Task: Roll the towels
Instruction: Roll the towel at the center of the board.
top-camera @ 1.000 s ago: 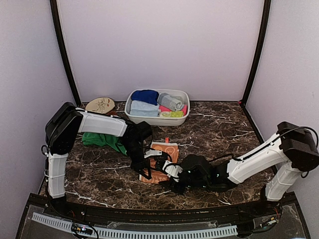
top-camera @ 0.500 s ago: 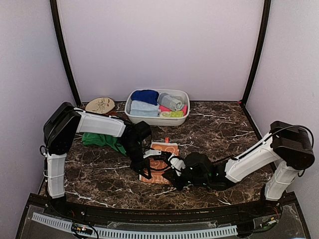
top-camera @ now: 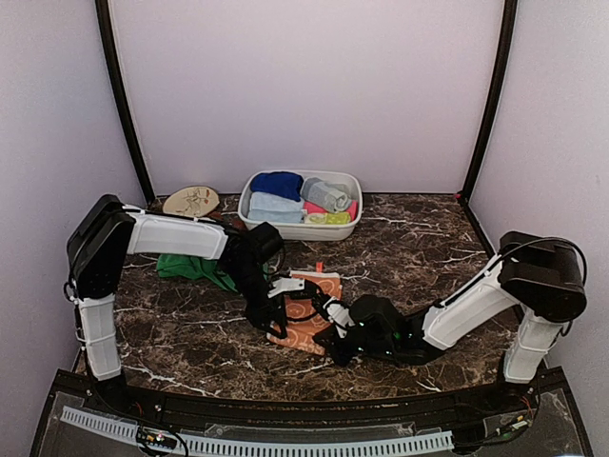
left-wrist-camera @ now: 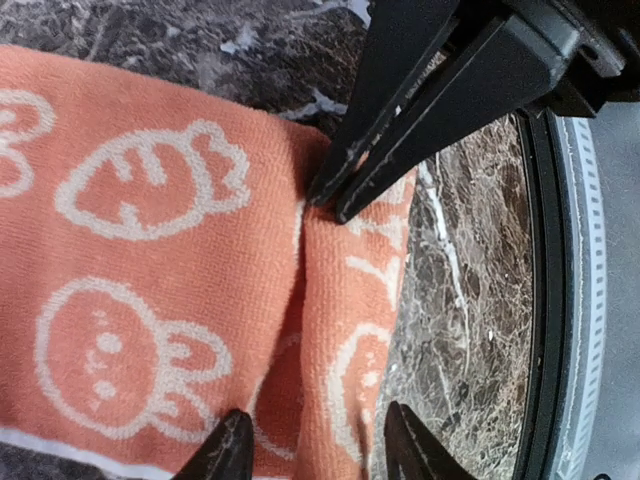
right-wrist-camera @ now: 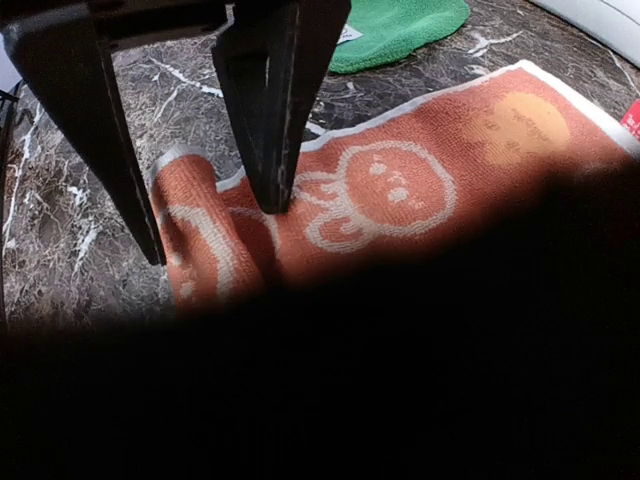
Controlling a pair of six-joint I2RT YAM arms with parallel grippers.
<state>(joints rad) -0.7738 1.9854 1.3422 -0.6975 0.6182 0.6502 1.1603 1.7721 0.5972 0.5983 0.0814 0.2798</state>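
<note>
An orange towel (top-camera: 312,307) with cream prints lies flat on the marble table, its near-left end turned over into a small roll (left-wrist-camera: 345,330). My left gripper (left-wrist-camera: 315,445) is open, one fingertip on each side of that roll. My right gripper (left-wrist-camera: 333,205) is shut on the roll's edge, its two black fingers pinched together on the cloth. Seen from above, both grippers (top-camera: 278,319) (top-camera: 328,324) meet at the towel's near end. In the right wrist view the left gripper (right-wrist-camera: 213,235) straddles the roll while my own fingers are lost in shadow. A green towel (top-camera: 195,268) lies crumpled behind the left arm.
A white basin (top-camera: 354,221) holding several rolled towels stands at the back centre. A round tan disc (top-camera: 190,200) lies to its left. A small red item (top-camera: 319,268) sits just behind the orange towel. The table's near edge rail (left-wrist-camera: 580,300) runs close beside the roll.
The left gripper has opened off the rolled end. The right gripper has moved down onto the roll and shut on it. The towel's near end has shifted slightly.
</note>
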